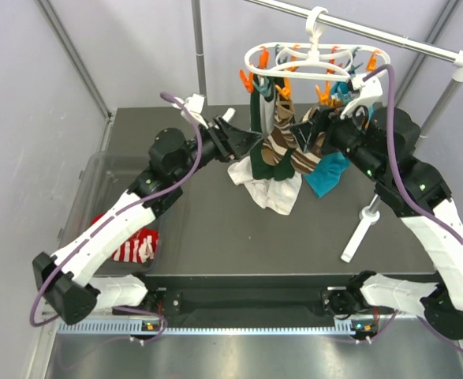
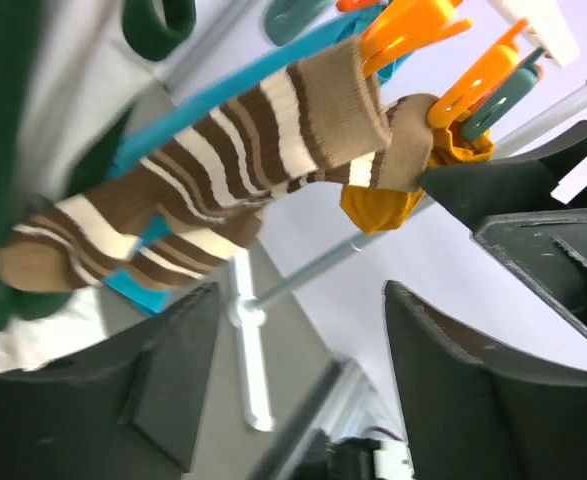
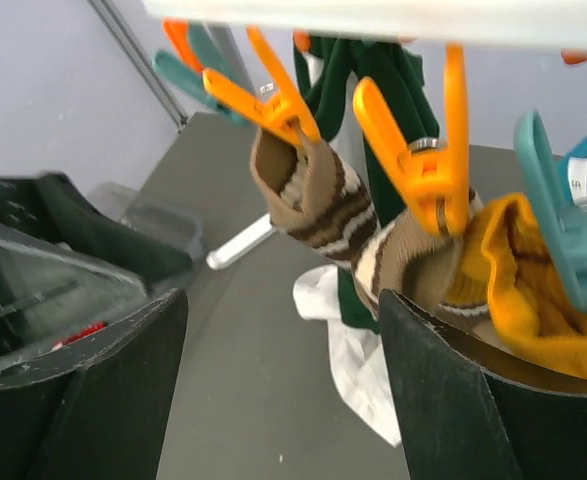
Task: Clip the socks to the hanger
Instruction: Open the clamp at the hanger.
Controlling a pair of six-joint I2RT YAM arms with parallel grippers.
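The white hanger (image 1: 314, 57) hangs from the rail with orange and teal clips. Clipped to it are dark green and white socks (image 1: 259, 118), two brown-and-cream striped socks (image 1: 278, 146) and a teal sock (image 1: 330, 175). In the left wrist view an orange clip (image 2: 405, 28) pinches one striped sock (image 2: 223, 170), and a mustard sock (image 2: 381, 206) hangs beside it. My left gripper (image 2: 303, 345) is open and empty just below them. My right gripper (image 3: 283, 340) is open too, its right finger (image 3: 453, 390) against the second striped sock (image 3: 403, 262). A red-and-white sock (image 1: 132, 245) lies in the bin.
The grey metal rail (image 1: 373, 31) and its poles cross the back. A white stand foot (image 1: 360, 233) lies on the dark table at right. A clear plastic bin (image 1: 97, 178) sits at the table's left edge. A white sock (image 3: 358, 350) hangs low over the table.
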